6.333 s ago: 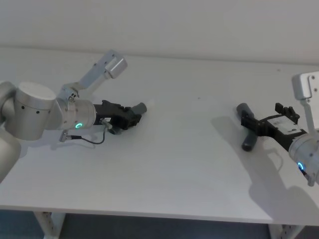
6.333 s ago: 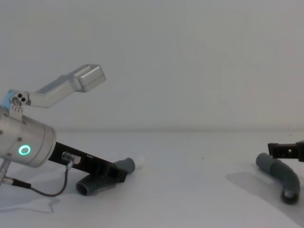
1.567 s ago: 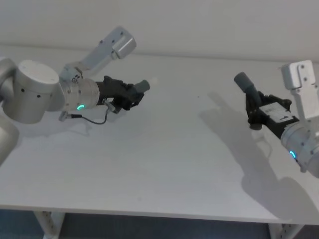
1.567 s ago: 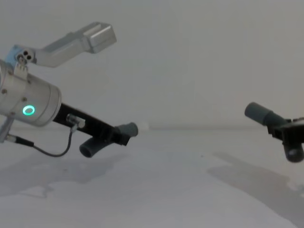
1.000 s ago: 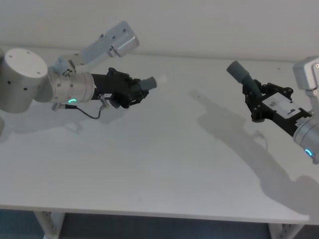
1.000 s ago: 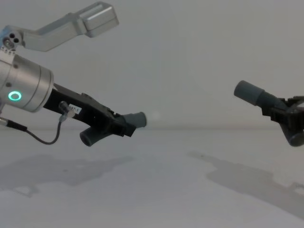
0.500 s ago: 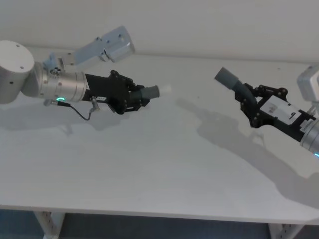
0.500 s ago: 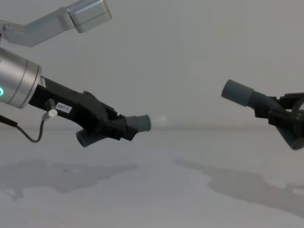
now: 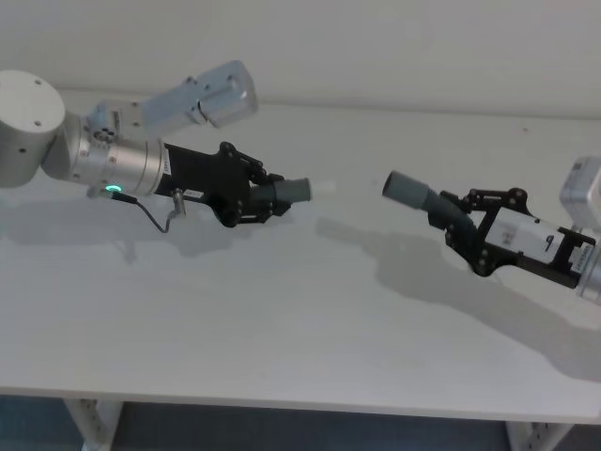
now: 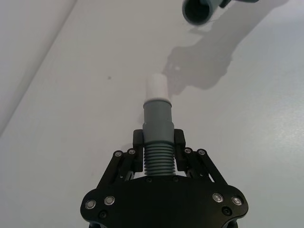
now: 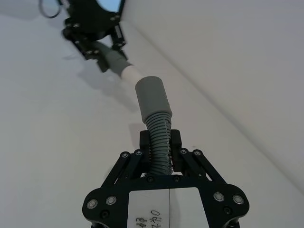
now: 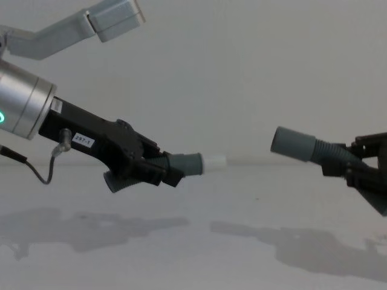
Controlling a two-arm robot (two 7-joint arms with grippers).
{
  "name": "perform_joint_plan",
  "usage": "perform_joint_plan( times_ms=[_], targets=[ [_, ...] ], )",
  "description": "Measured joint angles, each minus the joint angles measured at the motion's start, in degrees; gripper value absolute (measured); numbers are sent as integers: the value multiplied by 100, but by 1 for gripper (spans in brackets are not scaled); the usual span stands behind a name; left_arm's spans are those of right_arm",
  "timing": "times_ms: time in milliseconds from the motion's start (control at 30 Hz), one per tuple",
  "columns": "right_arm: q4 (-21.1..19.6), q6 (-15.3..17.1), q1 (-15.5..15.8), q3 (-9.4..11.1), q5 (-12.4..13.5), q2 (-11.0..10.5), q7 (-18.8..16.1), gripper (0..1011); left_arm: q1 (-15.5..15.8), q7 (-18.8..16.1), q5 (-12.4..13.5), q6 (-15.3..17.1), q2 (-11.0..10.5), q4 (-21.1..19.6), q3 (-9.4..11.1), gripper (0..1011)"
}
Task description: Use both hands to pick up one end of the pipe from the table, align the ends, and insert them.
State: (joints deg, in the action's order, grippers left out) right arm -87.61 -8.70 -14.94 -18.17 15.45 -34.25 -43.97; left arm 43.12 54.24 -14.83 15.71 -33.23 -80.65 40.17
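Left hand [image 9: 255,194] clamps the tipped piece [image 9: 294,192] by its ribs [image 10: 156,159], right hand [image 9: 462,233] clamps the cuff piece [image 9: 408,189] likewise, both above the desk [image 9: 282,329], not touching. Looks light; ribs probably flex, so holding near the cuffs [image 11: 151,95] seems smart.

Left arm [image 9: 113,162] and right arm [image 9: 592,272] reach inward aloft, jaws clamped, pointing at each other.

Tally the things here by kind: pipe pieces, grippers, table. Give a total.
Pipe pieces: 2 (white-tipped piece, open-cuffed piece)
Grippers: 2 (left gripper, right gripper), each shut on one piece
Table: 1
Total: 5
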Motion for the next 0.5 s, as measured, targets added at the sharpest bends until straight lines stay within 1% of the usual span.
perform_joint_plan(
  times_ms=[167,367,500],
  targets=[
    [28,-146,-18,-107,0,-148,-247,239,67,130,-26,-74,36,62,93,360],
    [27,-223,-11,-184,-8,-256,-392,239,135,266,-53,-129,81,110,190,360],
    [15,-239,1,-211,-10,-296,-421,239,163,317,-70,-150,107,126,236,360]
  ],
)
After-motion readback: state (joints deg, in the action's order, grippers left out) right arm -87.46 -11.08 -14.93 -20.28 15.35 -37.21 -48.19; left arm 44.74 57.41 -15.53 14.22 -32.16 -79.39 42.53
